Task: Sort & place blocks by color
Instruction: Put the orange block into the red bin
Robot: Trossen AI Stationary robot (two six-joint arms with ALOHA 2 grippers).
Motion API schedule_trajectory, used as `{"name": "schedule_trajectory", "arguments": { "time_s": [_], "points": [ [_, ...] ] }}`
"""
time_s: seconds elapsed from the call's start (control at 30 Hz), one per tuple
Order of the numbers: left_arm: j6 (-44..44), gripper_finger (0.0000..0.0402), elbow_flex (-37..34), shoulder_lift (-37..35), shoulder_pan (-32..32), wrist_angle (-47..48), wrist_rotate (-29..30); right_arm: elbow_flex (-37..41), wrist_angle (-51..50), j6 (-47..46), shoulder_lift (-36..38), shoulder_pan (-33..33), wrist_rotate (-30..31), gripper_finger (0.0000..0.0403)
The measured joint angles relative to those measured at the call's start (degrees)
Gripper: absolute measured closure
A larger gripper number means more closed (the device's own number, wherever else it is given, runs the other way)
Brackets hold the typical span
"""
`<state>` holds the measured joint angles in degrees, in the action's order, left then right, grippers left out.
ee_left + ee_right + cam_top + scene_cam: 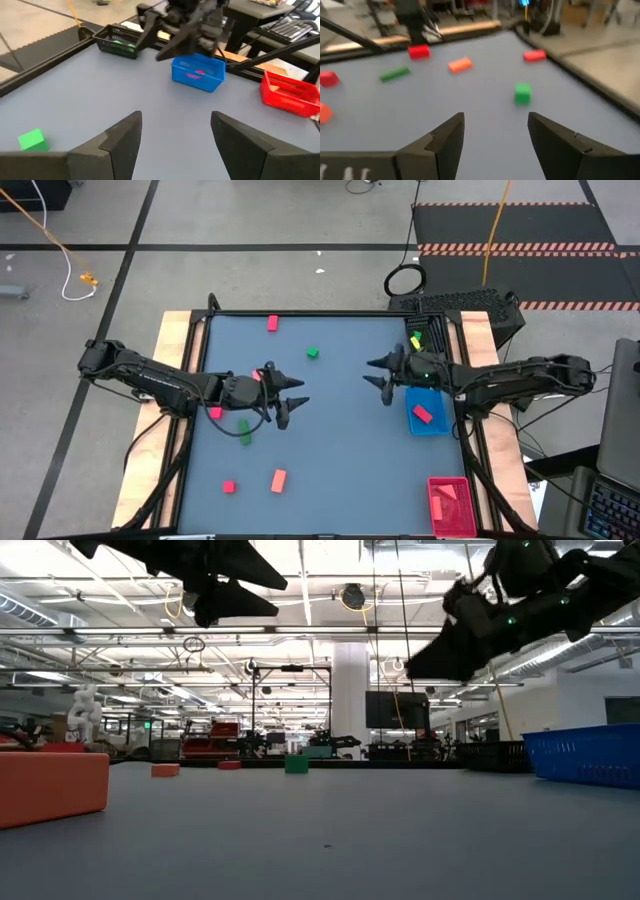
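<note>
Your left gripper (pixel 292 401): fingers wide, empty, up off desk (pixel 340 470) mid-left. Right gripper (pixel 381 372): fingers wide, empty, facing it across centre gap. Green cube (pixel 313 353) lies ahead of both, betw them, toward far edge. Green bar (pixel 244 432) + red blocks (pixel 279 479) near left fingers. Blue tray (pixel 428 418) w/ red block just behind right fingers.

bright overhead light, blurry wrist views

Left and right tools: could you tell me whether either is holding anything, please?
Nothing is held: the left tool and the right tool are both open and empty above the table.
</note>
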<state>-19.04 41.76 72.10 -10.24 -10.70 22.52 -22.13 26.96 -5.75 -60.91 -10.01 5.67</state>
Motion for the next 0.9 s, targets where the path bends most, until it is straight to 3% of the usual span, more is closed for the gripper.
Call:
{"name": "schedule_trajectory", "arguments": {
  "time_s": [0.27,0.57,0.77,0.9],
  "points": [
    [-0.15,0.0163,0.00,0.00,0.77,0.33,2.03,-0.04,11.01,-0.73,1.67,3.84,0.04,0.0188],
    [-1.44,0.0163,0.08,1.92,0.96,1.25,3.35,-0.29,13.56,0.95,1.66,9.43,0.27,0.0188],
    [-12.09,0.0163,-0.02,2.10,3.36,16.64,15.31,-0.81,13.36,1.52,1.66,11.79,2.09,0.0188],
    [-19.23,0.0163,-0.04,2.17,6.47,23.94,16.28,-0.81,13.07,1.94,1.66,12.49,4.31,0.0188]
  ]
}}
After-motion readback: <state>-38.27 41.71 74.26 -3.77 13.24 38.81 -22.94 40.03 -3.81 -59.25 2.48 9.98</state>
